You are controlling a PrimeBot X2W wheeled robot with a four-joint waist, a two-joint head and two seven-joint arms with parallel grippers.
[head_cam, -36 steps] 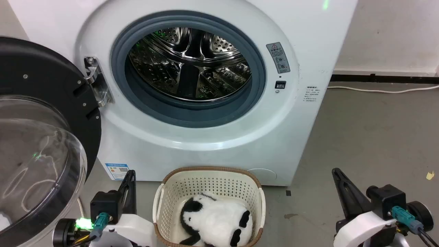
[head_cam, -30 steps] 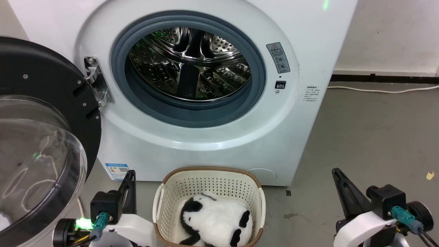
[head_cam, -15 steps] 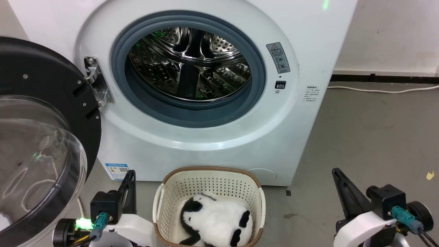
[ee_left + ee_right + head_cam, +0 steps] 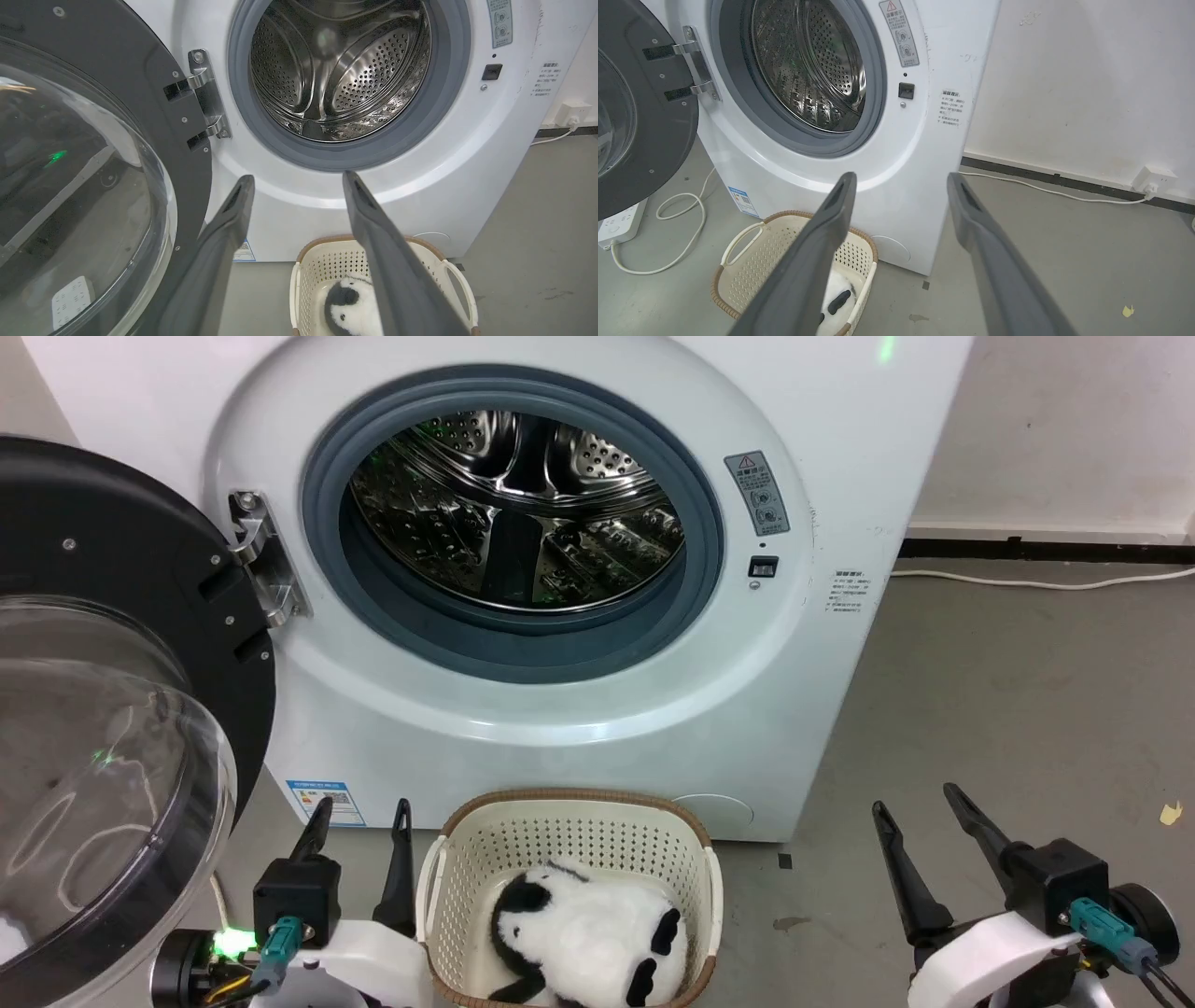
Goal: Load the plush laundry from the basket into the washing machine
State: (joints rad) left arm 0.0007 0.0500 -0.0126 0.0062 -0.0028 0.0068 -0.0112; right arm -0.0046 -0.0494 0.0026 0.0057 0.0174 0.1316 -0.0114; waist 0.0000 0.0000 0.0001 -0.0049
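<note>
Two pincers stand spread apart and empty. The left pincer hangs just beside the left rim of the basket, and the right pincer hangs well apart from it over the floor. The plush laundry lies inside the basket, which sits on the floor just before the washing machine. Its door is swung open to the left.

left gripper, lower left of frame: my fingers were pressed together, now spread apart | right gripper, lower right of frame: my two fingers likewise parted, from one closed point into a wide V
</note>
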